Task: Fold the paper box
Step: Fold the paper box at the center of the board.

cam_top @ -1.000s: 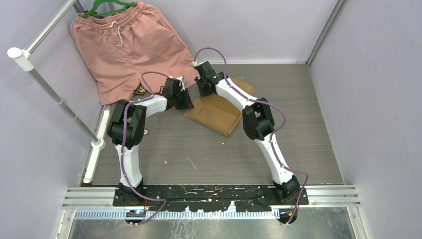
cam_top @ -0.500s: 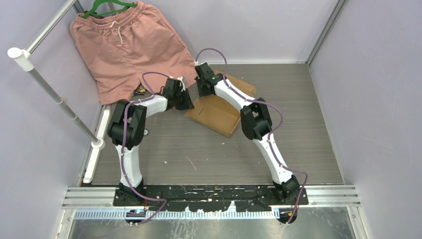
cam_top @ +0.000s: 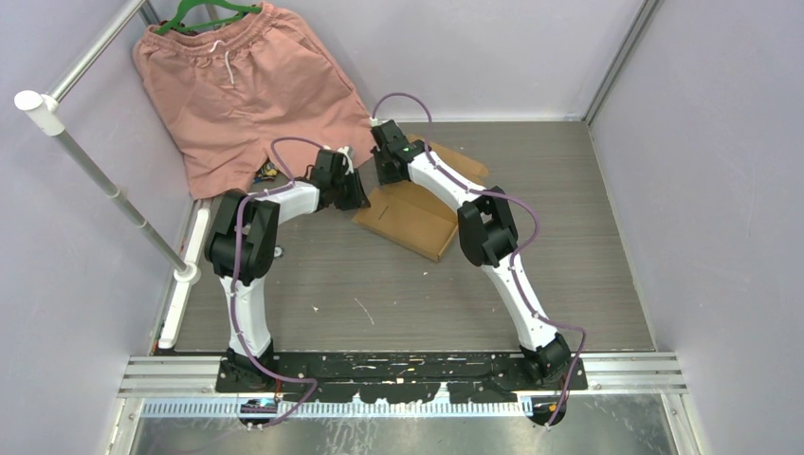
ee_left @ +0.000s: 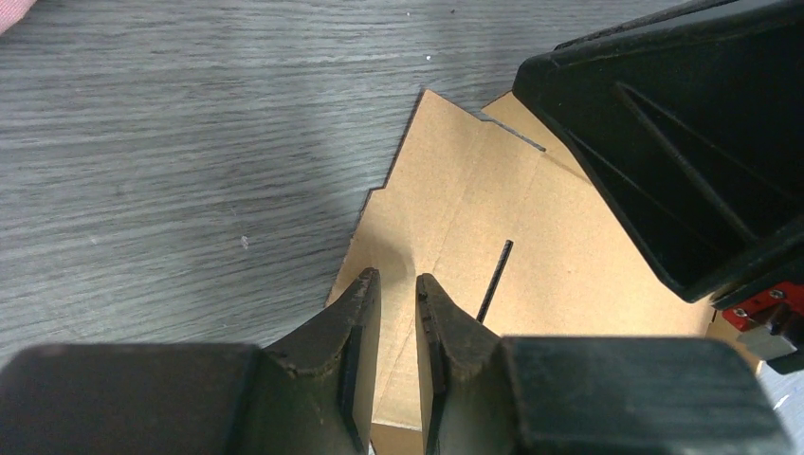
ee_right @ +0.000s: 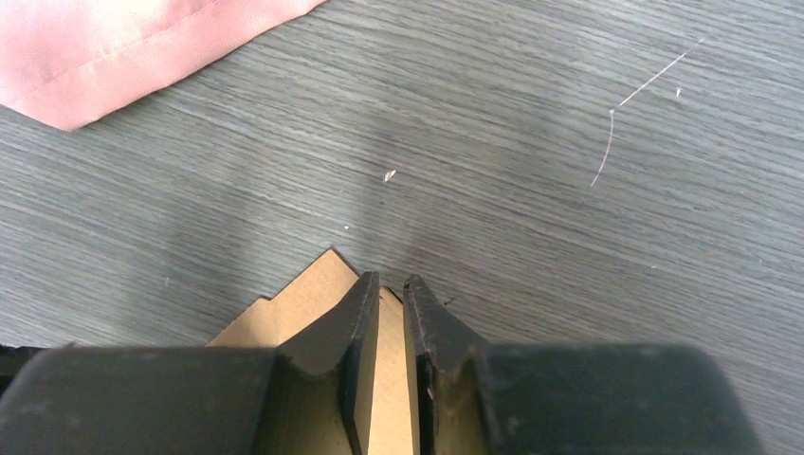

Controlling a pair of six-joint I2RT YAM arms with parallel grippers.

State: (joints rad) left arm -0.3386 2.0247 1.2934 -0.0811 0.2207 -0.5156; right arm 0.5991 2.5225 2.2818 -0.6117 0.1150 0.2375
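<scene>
One brown corrugated cardboard box (cam_top: pixel 410 220) lies on the grey wood-grain table (cam_top: pixel 379 284), toward its far side. It is still mostly flat, with notched flaps and one thin slot. My left claw (ee_left: pixel 396 284) is part open over one flap, my right claw (ee_right: pixel 389 286) part open at another's pointed edge. One soft pink pair of shorts (cam_top: pixel 237 85) hangs nearby.

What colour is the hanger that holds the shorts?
The hanger is green, best in the top external view.

No writing, label, brand mark or number is legible on the plain brown corrugated cardboard box (cam_top: pixel 410 220) or anything else in view.
</scene>
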